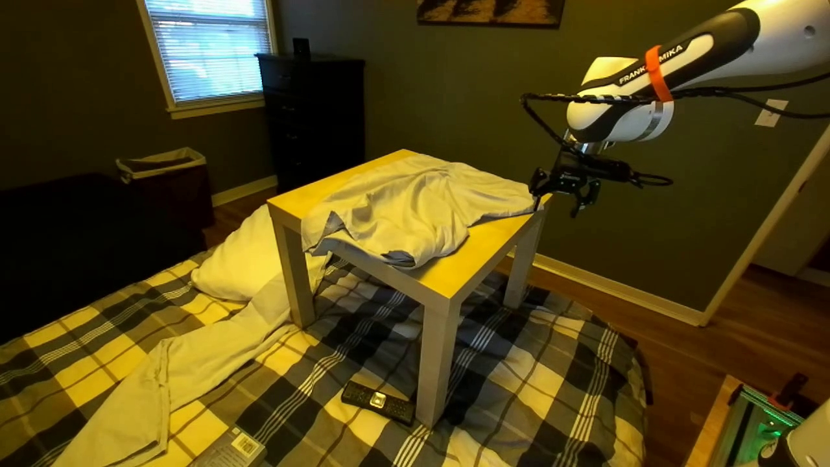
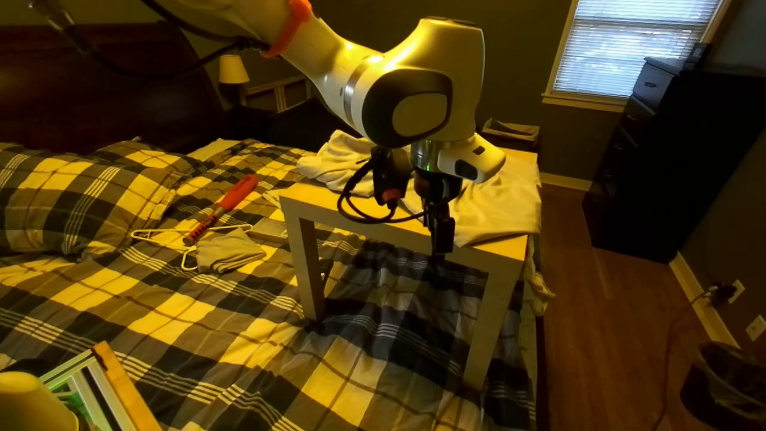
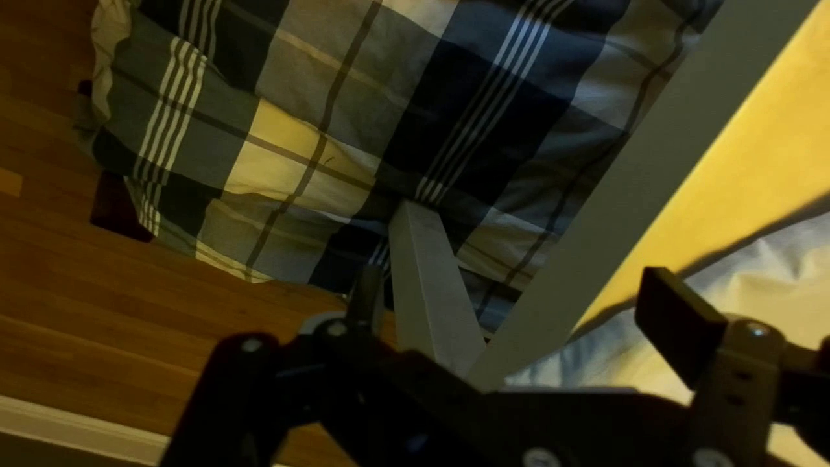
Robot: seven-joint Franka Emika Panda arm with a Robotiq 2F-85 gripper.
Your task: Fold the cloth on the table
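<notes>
The cloth (image 1: 415, 207), pale and wrinkled, lies bunched across the yellow-topped table (image 1: 463, 269) in both exterior views. One side droops over an edge, while a pointed end reaches toward the corner by the gripper (image 1: 556, 206). With jaws wide apart, the gripper hangs at that corner, holding nothing. In the wrist view, one of its fingers (image 3: 681, 324) is over the cloth (image 3: 765, 305) and the opposite one is out past the table's side (image 3: 622, 194). The arm hides part of the cloth (image 2: 502, 197) in an exterior view. Whether a finger touches the fabric, I cannot tell.
Beneath the table spreads a plaid blanket (image 1: 551, 363) on a bed. A remote (image 1: 377, 402) lies by a table leg, and a cream pillow-like bundle (image 1: 240, 259) behind. A red-handled tool (image 2: 221, 209) and a hanger (image 2: 158, 235) rest on the bed. A dark cabinet (image 1: 314, 123) stands beyond.
</notes>
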